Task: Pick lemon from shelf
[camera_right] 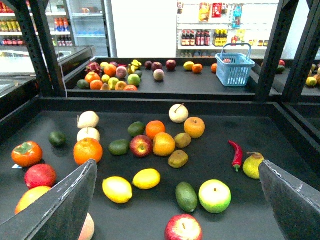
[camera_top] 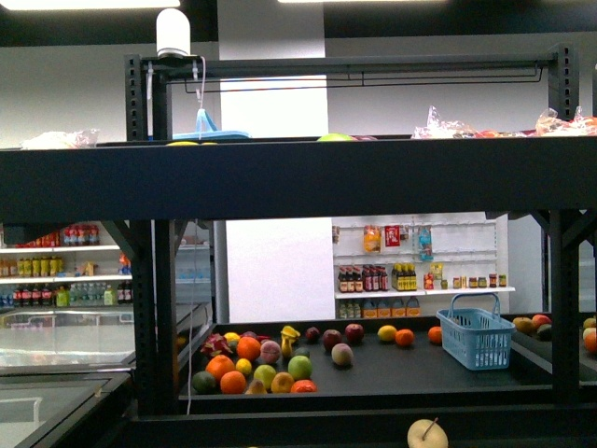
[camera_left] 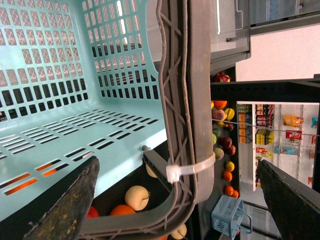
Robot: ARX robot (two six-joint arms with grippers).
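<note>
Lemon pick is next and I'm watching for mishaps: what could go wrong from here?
1. One lemon lies right beside a second lemon; the open right hand might catch both or knock one away.
2. An avocado and a red apple sit close by; a finger could nudge them and set round fruit rolling.
3. The shelf has upright posts flanking the approach, so the arm could clip one.

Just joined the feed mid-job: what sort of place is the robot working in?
Probably a grocery shop, or a mock-up of one: loose fruit spread on a black metal-frame shelf, white wall shelves of bottles behind, and a blue plastic basket.
</note>
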